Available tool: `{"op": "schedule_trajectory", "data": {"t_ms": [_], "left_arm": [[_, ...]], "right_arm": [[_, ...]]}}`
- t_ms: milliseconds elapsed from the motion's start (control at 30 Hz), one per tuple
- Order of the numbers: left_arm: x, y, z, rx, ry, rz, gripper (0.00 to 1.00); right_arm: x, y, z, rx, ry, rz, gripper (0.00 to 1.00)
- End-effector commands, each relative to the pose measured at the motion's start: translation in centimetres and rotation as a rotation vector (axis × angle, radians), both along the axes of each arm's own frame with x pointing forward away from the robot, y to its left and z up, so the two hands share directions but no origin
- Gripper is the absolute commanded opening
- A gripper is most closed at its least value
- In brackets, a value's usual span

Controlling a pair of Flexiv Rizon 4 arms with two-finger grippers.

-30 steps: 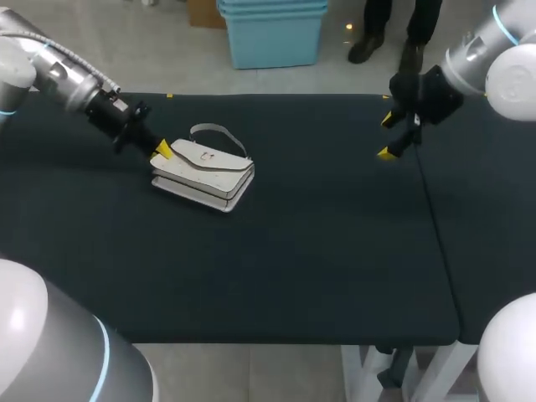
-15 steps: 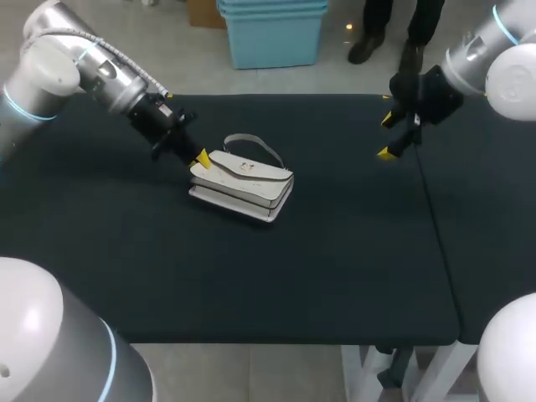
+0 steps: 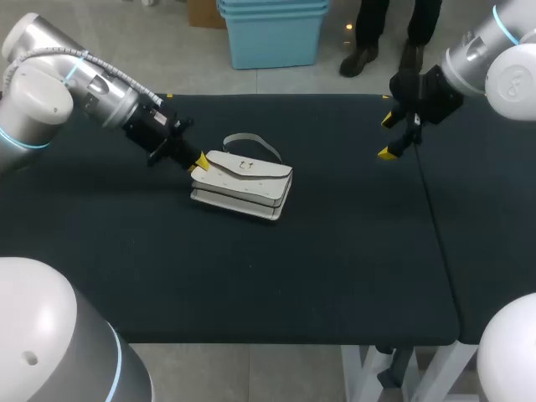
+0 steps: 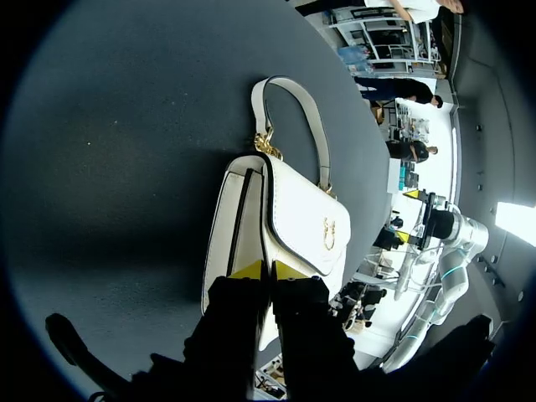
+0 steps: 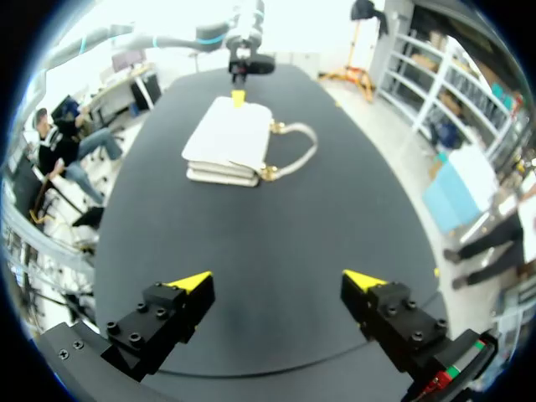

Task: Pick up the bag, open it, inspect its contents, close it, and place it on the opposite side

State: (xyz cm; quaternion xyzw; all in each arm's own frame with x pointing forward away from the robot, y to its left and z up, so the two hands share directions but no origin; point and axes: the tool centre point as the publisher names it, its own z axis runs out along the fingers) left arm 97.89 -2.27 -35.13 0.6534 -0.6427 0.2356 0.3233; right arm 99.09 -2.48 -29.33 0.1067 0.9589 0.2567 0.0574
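A white handbag (image 3: 243,180) with a gold clasp lies flat on the dark table, left of the middle, its strap handle (image 3: 251,142) on the far side. My left gripper (image 3: 199,161) is at the bag's left end. In the left wrist view its yellow tips (image 4: 268,270) stand nearly together, pinching the end edge of the bag (image 4: 285,218). My right gripper (image 3: 387,138) hangs open over the table's far right, well away from the bag. In its own view the right gripper (image 5: 276,280) is wide apart and holds nothing, with the bag (image 5: 228,138) and the left gripper (image 5: 239,96) far ahead.
The black table (image 3: 335,251) has a seam on its right side, just under the right gripper. Bare cloth lies between the bag and the right gripper and along the near edge.
The left arm has carried the bag to the right, towards the table's middle. The right arm has kept still.
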Motion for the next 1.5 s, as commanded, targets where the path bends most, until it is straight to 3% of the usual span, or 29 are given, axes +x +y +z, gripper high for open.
{"op": "schedule_trajectory", "data": {"t_ms": [33,567,1000,1500], "left_arm": [[-0.9,-1.4,-0.3,0.041,-0.234,0.286,0.00],[0.7,-6.3,-2.5,0.014,-0.212,0.329,0.00],[3.1,-7.8,-1.1,0.005,-0.163,0.173,0.00],[2.7,-10.3,-1.9,-0.008,-0.151,0.083,0.00]], "right_arm": [[0.0,0.1,0.0,-0.001,0.001,0.000,1.00],[0.0,0.1,0.0,-0.001,0.001,0.000,1.00],[0.0,0.1,0.0,-0.001,0.001,0.000,1.00],[0.0,0.1,0.0,-0.001,0.001,0.000,1.00]]}}
